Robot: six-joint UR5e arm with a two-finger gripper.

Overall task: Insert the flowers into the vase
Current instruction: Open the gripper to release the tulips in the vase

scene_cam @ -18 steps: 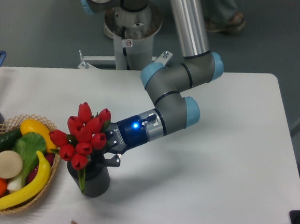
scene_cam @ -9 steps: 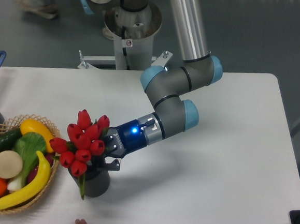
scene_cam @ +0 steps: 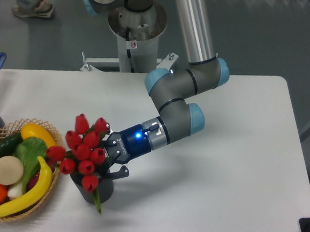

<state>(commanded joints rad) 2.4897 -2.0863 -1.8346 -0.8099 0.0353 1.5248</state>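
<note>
Flowers lower now, hiding vase mouth; gripper grip unclear behind buds.

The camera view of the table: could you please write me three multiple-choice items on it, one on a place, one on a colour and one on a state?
1. Where does the basket stand relative to the vase?
A. to its left in the image
B. to its right in the image
C. behind it, by the robot base

2. What colour are the flowers' buds?
A. yellow
B. red
C. white

3. What is the state of the flowers?
A. lying flat on the table
B. lying in the basket
C. standing in the vase, with the tool right beside them

Answers:
1. A, the basket sits at the table's left edge, with the vase just right of it.
2. B, every bud shows red above the green leaves.
3. C, the bunch rises from the vase's mouth and a leaf hangs over its front.
</note>
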